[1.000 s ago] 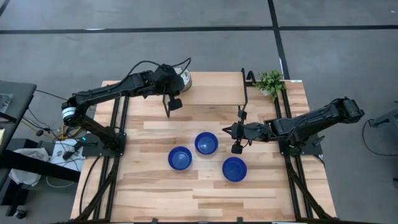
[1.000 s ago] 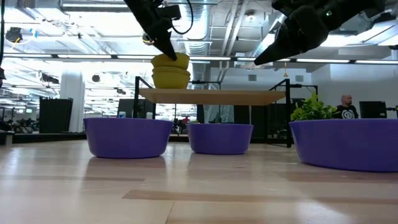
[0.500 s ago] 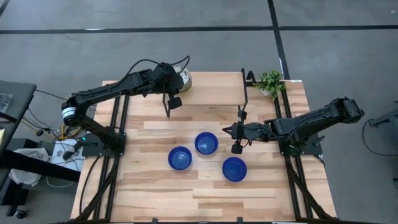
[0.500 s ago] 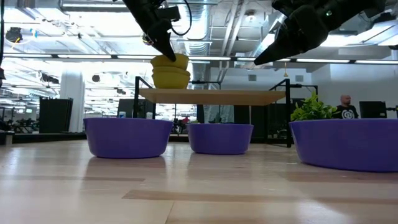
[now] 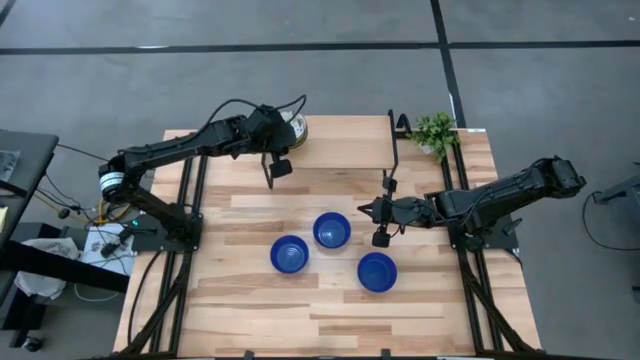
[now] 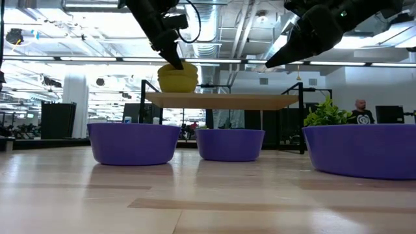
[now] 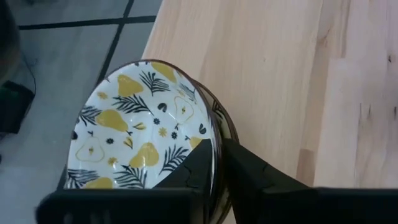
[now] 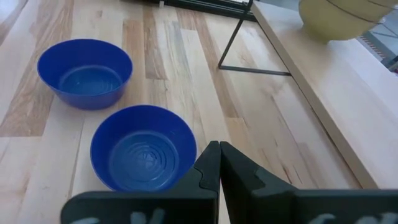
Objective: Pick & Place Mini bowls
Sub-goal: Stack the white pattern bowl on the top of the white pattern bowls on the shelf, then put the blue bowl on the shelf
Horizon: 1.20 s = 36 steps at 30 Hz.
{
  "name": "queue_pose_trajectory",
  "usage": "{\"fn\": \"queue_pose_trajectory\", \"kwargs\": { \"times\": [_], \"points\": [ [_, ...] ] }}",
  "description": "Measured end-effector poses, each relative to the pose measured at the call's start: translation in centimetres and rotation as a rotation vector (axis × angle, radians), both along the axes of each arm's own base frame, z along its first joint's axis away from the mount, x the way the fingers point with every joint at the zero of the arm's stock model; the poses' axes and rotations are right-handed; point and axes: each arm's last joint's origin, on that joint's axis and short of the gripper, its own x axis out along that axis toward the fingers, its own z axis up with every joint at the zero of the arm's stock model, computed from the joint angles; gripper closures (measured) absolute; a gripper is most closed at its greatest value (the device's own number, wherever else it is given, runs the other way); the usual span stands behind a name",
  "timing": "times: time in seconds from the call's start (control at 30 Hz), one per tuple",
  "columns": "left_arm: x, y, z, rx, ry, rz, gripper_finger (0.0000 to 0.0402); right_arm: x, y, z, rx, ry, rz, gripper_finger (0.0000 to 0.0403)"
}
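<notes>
1. Since a second ago, the stack of patterned bowls (image 6: 177,77) on the raised shelf (image 6: 221,99) reads lower in the low view: the top bowl, which sat lifted and askew, is now nested down on the ones under it, and the left gripper (image 6: 171,57) has come down with it. The right arm and the blue bowls have not moved.
2. The left gripper (image 5: 288,124) is at the far left of the shelf, over the patterned bowls (image 5: 294,126). In the left wrist view its fingers (image 7: 200,168) straddle the rim of the top bowl (image 7: 140,129), one finger inside, one outside. The gap between them is narrow, about the wall's thickness; whether they press the rim or have let go, I cannot tell.
3. That top bowl is white inside, with yellow pears and dark leaves, and further rims show just beneath its right edge.
4. The right gripper (image 5: 380,222) hangs above the table's middle right, its fingers (image 8: 210,167) pressed together with nothing between them.
5. Three blue bowls stand on the table: one in the centre (image 5: 331,230), one to its near left (image 5: 289,254), one to its near right (image 5: 377,271), each apart from the others.
6. A small green plant (image 5: 435,131) stands at the far right corner.
7. In the low view a person (image 6: 361,112) shows far back in the room on the right.
</notes>
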Motion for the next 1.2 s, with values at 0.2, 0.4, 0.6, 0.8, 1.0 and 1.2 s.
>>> {"fn": "queue_pose_trajectory", "kwargs": {
  "times": [0.2,0.4,0.6,0.8,1.0,1.2],
  "points": [
    [0.01,0.00,0.05,0.002,-0.006,-0.001,0.0351,0.00,0.00,-0.01,0.000,0.000,0.000,0.0403],
    [0.01,0.00,0.08,0.004,-0.008,0.001,0.0339,0.00,0.00,-0.01,0.000,0.000,0.000,0.0403],
    [0.00,0.00,0.09,-0.001,-0.013,0.007,0.0313,0.01,0.05,-0.02,0.009,0.002,0.014,0.0403],
    [0.00,0.00,0.09,-0.002,-0.014,0.008,0.0284,0.01,0.06,-0.01,0.011,0.002,0.017,0.0403],
    [0.00,-0.03,0.10,-0.003,-0.014,0.004,0.0257,0.02,0.06,-0.02,0.012,0.003,0.018,0.0403],
    [0.00,-0.02,0.09,-0.001,-0.014,0.003,0.0240,0.01,0.06,-0.03,0.012,0.003,0.019,0.0403]
  ]
}}
